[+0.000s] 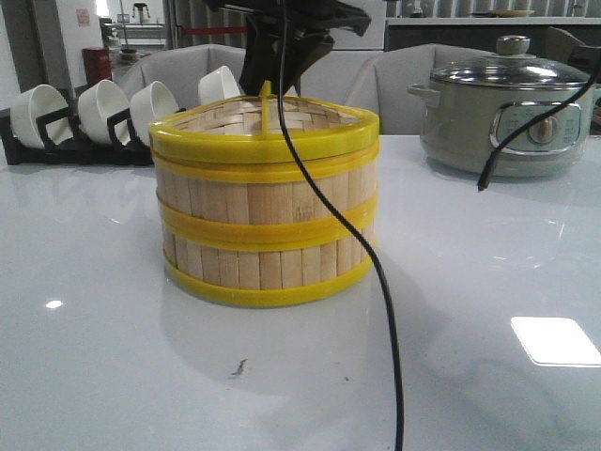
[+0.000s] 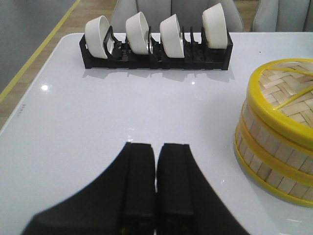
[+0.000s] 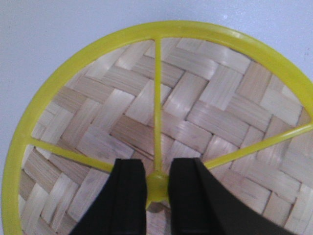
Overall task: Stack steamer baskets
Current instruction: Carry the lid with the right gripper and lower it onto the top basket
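On the glossy white table (image 1: 103, 376), the two round bamboo-slat steamer baskets with yellow plastic rims (image 1: 268, 235) stand stacked one on the other, a black cable (image 1: 387, 310) hanging down in front of them. A flat woven lid with a yellow rim and spokes (image 3: 146, 117) lies on the stack, directly beneath the right pincer (image 3: 156, 188), whose black fingers pinch the lid's small yellow knob (image 3: 157, 187) between them. The left pincer (image 2: 155, 171) hovers over bare table, fingers pressed together, with the stack off to its side. Beyond that pincer stands a black rack of white bowls (image 2: 156, 46). Beyond the right pincer sits a grey-green electric pot with a glass lid (image 1: 502, 108).
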Robot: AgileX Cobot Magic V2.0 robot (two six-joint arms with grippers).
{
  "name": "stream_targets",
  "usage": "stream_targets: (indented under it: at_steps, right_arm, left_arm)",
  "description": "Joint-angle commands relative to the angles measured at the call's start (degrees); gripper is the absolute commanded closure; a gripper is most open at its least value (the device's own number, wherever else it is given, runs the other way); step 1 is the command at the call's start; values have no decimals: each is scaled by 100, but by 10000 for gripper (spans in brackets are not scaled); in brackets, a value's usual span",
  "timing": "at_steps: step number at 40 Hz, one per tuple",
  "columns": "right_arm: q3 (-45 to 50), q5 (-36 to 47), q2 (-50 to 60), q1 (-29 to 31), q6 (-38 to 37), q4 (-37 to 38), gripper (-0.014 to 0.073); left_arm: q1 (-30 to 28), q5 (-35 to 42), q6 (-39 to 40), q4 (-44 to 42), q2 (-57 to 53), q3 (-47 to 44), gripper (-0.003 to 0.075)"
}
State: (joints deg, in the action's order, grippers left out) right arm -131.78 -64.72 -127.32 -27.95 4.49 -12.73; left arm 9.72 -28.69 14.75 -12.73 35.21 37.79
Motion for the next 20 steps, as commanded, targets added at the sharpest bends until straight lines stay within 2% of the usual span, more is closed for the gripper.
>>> stream_targets:
  at_steps: [1, 17, 20]
  right_arm:
    - [-152, -133, 314, -12, 37, -55, 565]
    - [-152, -133, 314, -12, -17, -55, 560]
    - [-152, -133, 320, -12, -17, -55, 527]
  left_arm:
    - [-9, 436, 29, -38, -1, 166, 636]
    - [-9, 436, 29, -38, -1, 166, 636]
    - [-9, 436, 29, -38, -1, 166, 636]
